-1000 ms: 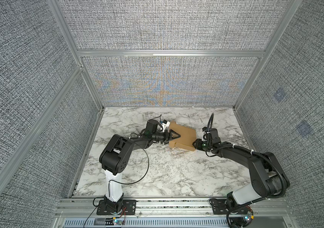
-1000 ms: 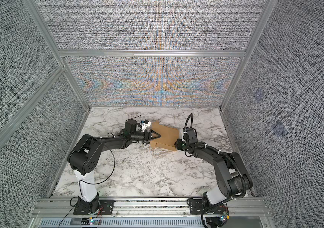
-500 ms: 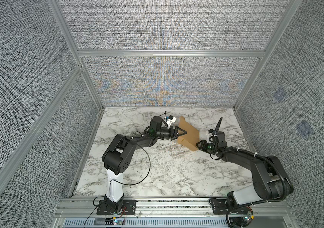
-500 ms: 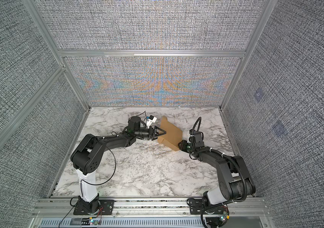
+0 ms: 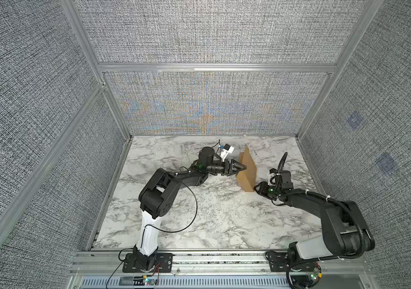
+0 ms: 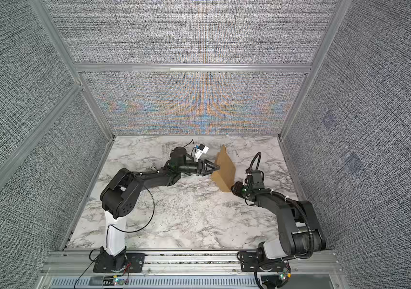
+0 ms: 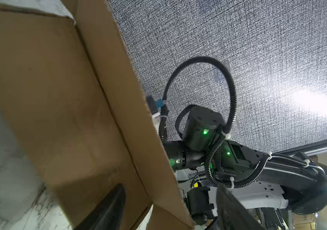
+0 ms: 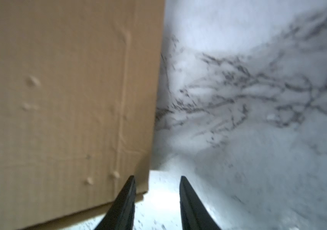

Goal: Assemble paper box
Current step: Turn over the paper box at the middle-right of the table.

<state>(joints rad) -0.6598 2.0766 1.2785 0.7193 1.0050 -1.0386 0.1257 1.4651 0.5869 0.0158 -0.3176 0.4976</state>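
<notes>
Just ahead of my left gripper [image 5: 243,167], the paper box [image 5: 248,170] stands on one edge on the marble table [image 5: 199,212]. It is tilted, with its long axis running from far to near and one corner pointing up. My left jaws are spread wide and straddle its side wall. One finger [image 7: 108,207] lies over the broad face, and nothing is clamped. My right gripper [image 8: 156,179] sits at the box's lower near corner, jaws partly parted and empty, one finger [image 8: 125,199] overlapping that corner.
</notes>
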